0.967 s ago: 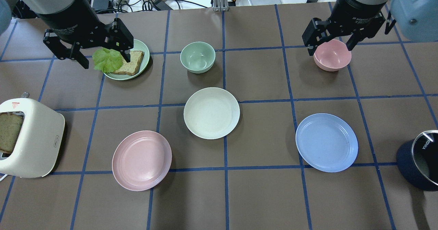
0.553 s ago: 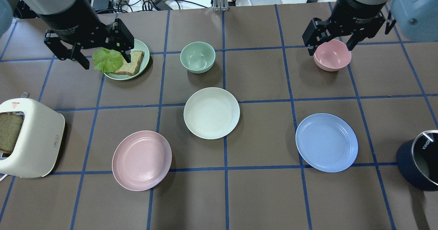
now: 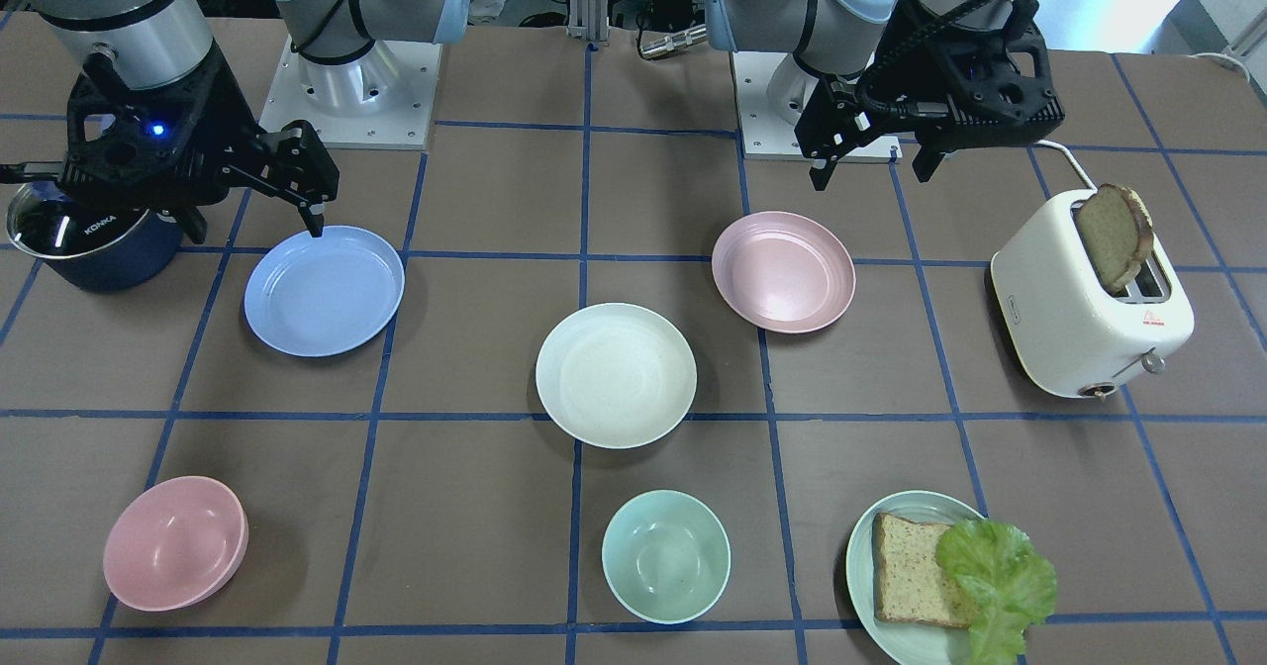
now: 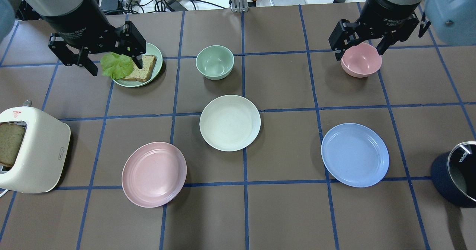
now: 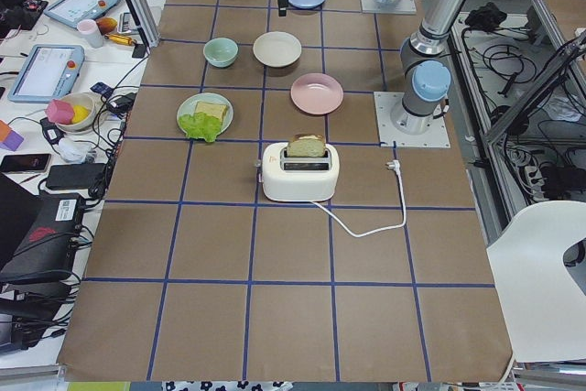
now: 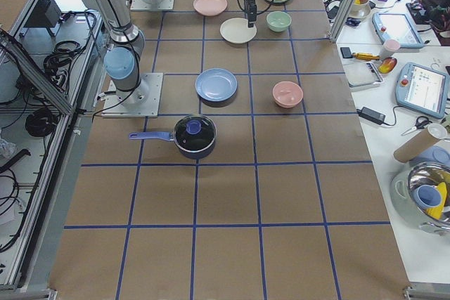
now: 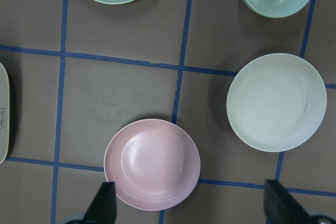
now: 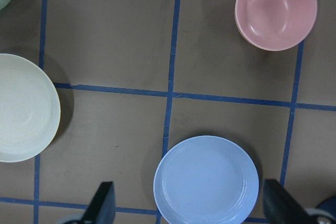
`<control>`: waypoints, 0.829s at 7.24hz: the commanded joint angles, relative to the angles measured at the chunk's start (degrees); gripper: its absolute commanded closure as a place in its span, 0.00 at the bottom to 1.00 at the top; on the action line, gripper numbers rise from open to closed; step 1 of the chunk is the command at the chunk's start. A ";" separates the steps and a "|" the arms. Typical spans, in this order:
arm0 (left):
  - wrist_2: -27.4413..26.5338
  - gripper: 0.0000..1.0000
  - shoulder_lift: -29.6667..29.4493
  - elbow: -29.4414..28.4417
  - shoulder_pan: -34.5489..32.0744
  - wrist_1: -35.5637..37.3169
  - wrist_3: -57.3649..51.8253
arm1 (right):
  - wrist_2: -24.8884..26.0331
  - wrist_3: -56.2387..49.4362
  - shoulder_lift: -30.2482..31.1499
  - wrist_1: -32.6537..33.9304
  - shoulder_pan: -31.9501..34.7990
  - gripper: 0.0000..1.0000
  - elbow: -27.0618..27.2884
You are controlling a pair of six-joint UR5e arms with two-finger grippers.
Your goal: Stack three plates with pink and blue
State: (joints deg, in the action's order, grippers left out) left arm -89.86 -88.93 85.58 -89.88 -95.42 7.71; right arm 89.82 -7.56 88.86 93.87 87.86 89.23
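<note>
The cream-white plate (image 4: 230, 122) lies at the table's middle. The pale pink plate (image 4: 154, 174) lies near and left of it, the light blue plate (image 4: 355, 154) to its right. All three lie apart and flat. My left gripper (image 4: 115, 64) is open and empty, held high; in the left wrist view the pink plate (image 7: 152, 163) lies between its fingertips (image 7: 103, 203). My right gripper (image 4: 359, 53) is open and empty, held high; in the right wrist view the blue plate (image 8: 206, 180) lies below it.
A mint plate with bread and lettuce (image 4: 150, 53), a mint bowl (image 4: 215, 61) and a pink bowl (image 4: 361, 59) stand at the far side. A white toaster with bread (image 4: 31, 151) is at the left edge, a dark pot (image 4: 455, 173) at the right edge.
My left gripper has not moved. The plates and my right gripper have not moved.
</note>
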 commanded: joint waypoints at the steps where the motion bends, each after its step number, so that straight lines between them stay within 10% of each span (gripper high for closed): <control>1: -0.05 0.00 -0.01 0.12 0.06 -0.03 0.02 | 0.00 0.00 0.00 0.00 -0.06 0.00 0.07; 6: 2.13 0.00 -1.41 1.43 -0.73 -0.64 -0.60 | 0.00 -0.09 0.00 0.00 -0.15 0.00 0.07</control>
State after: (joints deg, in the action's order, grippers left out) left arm -89.24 -89.31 86.52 -90.46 -96.06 7.26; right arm 89.82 -7.61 88.86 93.87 87.75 89.30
